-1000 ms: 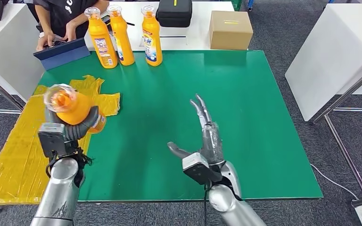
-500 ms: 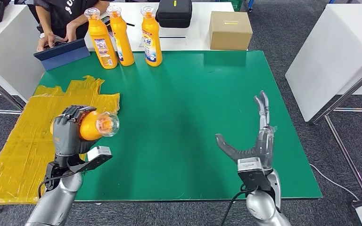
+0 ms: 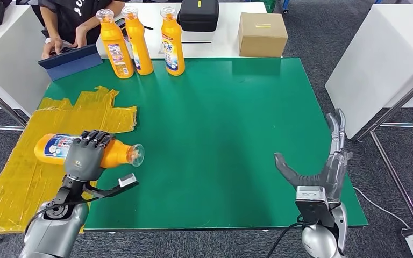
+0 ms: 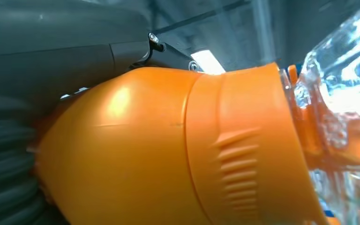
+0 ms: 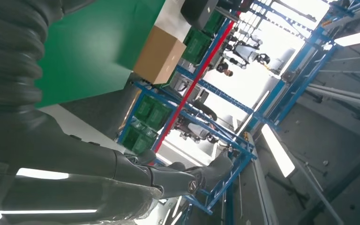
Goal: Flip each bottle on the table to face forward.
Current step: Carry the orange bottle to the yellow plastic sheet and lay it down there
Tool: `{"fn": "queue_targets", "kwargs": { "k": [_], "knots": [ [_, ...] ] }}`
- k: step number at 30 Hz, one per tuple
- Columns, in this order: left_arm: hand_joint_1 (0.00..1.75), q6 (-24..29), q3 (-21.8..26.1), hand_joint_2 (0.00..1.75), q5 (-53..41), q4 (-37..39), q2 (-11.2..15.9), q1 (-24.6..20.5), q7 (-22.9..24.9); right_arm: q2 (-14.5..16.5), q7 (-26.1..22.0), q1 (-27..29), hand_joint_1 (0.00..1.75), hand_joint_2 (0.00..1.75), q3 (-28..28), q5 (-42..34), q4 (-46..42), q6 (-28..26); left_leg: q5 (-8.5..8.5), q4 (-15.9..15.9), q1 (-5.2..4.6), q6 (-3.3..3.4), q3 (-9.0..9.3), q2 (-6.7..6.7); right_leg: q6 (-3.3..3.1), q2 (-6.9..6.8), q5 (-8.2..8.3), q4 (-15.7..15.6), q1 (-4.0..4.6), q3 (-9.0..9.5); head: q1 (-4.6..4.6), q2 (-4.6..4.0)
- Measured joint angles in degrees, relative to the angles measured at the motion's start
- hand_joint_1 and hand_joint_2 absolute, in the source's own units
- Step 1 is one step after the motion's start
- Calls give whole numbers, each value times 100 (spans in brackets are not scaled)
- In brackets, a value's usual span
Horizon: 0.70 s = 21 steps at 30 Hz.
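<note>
- Since a second ago our left hand (image 3: 86, 156) has turned the bottle (image 3: 70, 149) from cap-up to lying on its side, and our right hand (image 3: 322, 166) has swung away from the middle of the mat toward its right edge.
- We now grasp the bottle around its orange shoulder, dark fingers wrapped over the top of it.
- Its clear cap (image 3: 135, 155) sticks out past our left hand toward the mat's centre; its blue-and-white label (image 3: 59, 145) shows on the other side of the hand, facing up.
- From the left wrist we see the orange shoulder (image 4: 168, 150) pressed close against the hand, with the clear cap (image 4: 342, 93) beyond it.
- Whether the bottle touches the surface under our hand, we cannot tell.
- Beneath and behind our left hand lies a yellow sheet (image 3: 27, 183), crumpled, overlapping the green mat (image 3: 220, 134).
- Our right hand is released: fingers straight and apart, thumb spread wide, nothing in it, over the mat's near right corner.
- Well ahead of our left hand, three bottles (image 3: 137, 40) stand upright in a row at the mat's far edge, caps up.
- Beyond them sits a white table (image 3: 226, 32) with a black case (image 3: 198, 14) and a cardboard box (image 3: 262, 33), far ahead of our right hand.
- A person (image 3: 75, 21) stands past the far left corner, hands on a blue folder (image 3: 70, 60).
</note>
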Motion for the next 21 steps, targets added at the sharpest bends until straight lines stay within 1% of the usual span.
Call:
{"fn": "queue_targets", "kwargs": {
  "k": [1,3,6,8,12,21],
  "knots": [
    [175,0,-247,175,-30,113,104,-72,372,-1,1,13,0,175,-25,7,-1,-7,0,0,0,0,0,0,0,0,0,0,0,1,0,0],
    [175,0,-724,175,-55,381,279,-232,859,1,11,44,0,175,-67,49,-8,-6,1,0,0,0,1,0,0,0,0,0,0,1,0,0],
    [175,0,-1185,175,-80,887,381,-467,1184,23,21,129,0,175,-97,163,-37,-2,1,0,0,0,-1,-1,0,0,1,1,-1,3,1,0],
    [175,0,-1311,175,-84,1215,385,-598,1274,55,21,181,0,175,-104,226,-46,3,1,0,1,0,-4,1,0,1,1,2,-1,5,0,0],
    [175,1,-1398,175,-85,1641,381,-766,1300,104,21,239,0,175,-113,270,-46,7,1,0,1,0,-5,3,0,3,1,2,-1,5,0,0],
    [175,2,-1512,175,-86,2079,351,-928,1368,185,75,205,0,175,-114,285,-31,101,1,0,0,0,-7,1,0,2,1,2,-1,5,1,0]
  ]
}}
